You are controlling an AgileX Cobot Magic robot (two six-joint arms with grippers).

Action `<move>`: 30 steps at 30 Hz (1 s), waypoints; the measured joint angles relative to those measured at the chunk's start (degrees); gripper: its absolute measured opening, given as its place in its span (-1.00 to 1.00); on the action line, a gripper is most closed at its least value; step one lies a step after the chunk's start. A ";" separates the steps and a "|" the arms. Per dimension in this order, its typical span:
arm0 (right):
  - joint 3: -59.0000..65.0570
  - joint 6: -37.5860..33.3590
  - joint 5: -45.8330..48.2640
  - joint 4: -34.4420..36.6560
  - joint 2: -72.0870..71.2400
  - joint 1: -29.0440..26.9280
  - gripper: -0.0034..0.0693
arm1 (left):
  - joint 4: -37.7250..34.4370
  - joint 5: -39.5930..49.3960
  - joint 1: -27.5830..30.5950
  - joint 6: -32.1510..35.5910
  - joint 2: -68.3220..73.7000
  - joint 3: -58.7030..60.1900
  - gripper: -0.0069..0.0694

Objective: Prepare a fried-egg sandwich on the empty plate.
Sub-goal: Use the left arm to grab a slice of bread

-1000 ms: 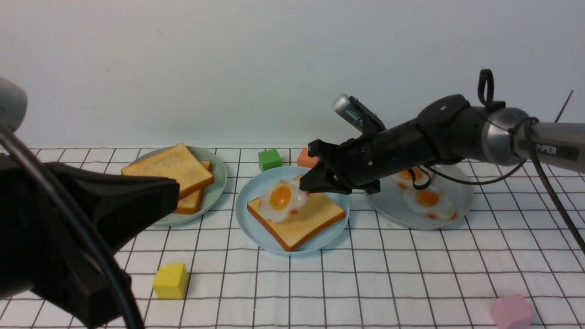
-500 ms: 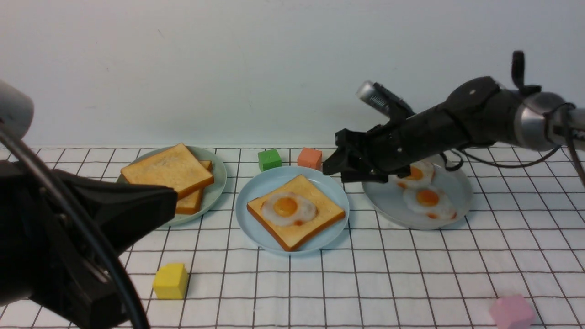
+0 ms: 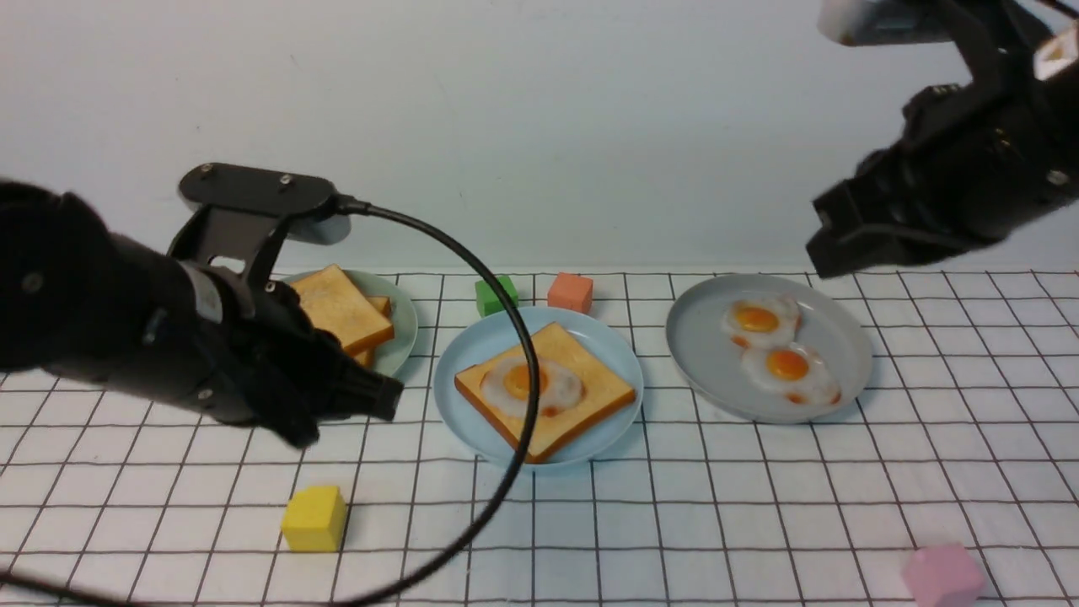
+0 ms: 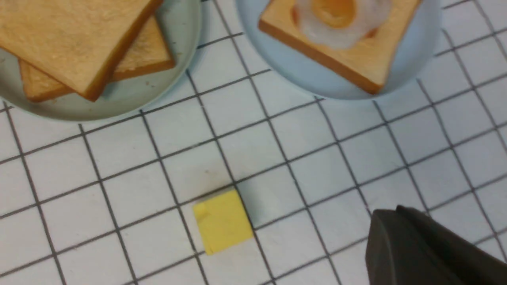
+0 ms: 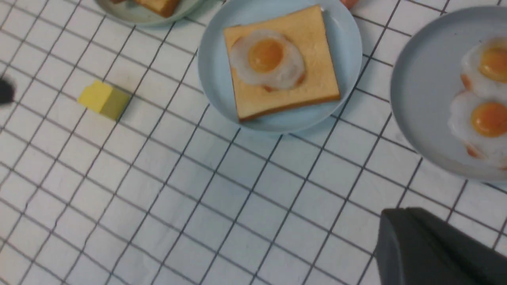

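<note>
The light blue plate (image 3: 459, 396) sits mid-table and holds one toast slice (image 3: 590, 396) with a fried egg (image 3: 560, 389) lying flat on it. Both also show in the right wrist view: the toast (image 5: 313, 79) and the egg (image 5: 269, 59). Two more toast slices (image 3: 346, 312) are stacked on the pale green plate (image 3: 403, 324) at the left. My left gripper (image 3: 383, 400) is shut and empty, hovering just in front of the green plate. My right gripper (image 3: 830, 249) is shut and empty, raised high at the right, above the grey plate (image 3: 700, 354).
The grey plate holds two spare eggs (image 3: 788, 364). A green cube (image 3: 496, 295) and an orange-red cube (image 3: 570, 292) stand behind the blue plate. A yellow cube (image 3: 314, 518) is front left, a pink cube (image 3: 942, 575) front right. The left arm's cable (image 3: 506, 472) hangs across the blue plate.
My right gripper let the egg down on the toast, then drew back up and to the right. My left arm swung forward towards the green plate.
</note>
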 joint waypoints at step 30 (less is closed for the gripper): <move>27.33 -3.31 -8.68 -1.39 -35.24 14.98 -0.87 | 18.77 -4.20 8.95 6.23 40.13 -25.70 0.16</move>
